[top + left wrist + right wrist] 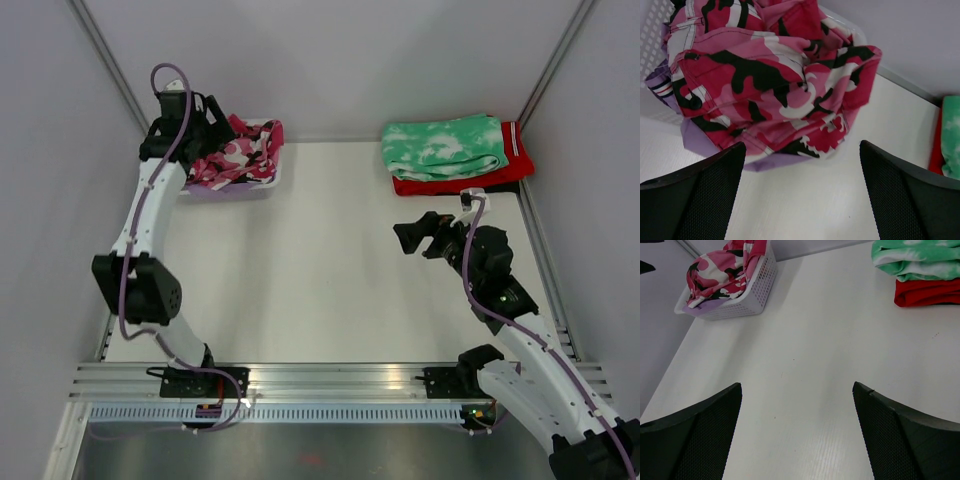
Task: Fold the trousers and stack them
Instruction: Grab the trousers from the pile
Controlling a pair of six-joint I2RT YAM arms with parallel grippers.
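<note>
The pink, white and black camouflage trousers point(245, 150) lie crumpled in a white basket point(262, 187) at the back left. They take up the upper left of the left wrist view point(765, 85) and show in the right wrist view point(722, 270). The lilac trousers point(772, 161) lie under them, with only edges showing, also in the right wrist view point(704, 304). My left gripper point(208, 135) hovers at the basket's left side, open and empty point(802, 192). My right gripper point(420, 238) is open and empty over the right of the table point(797, 435).
A folded green-and-white tie-dye garment point(445, 147) lies on a folded red garment point(505, 172) at the back right, also in the right wrist view point(920, 257). Grey walls close the table at the back and sides. A metal rail point(330, 378) runs along the near edge.
</note>
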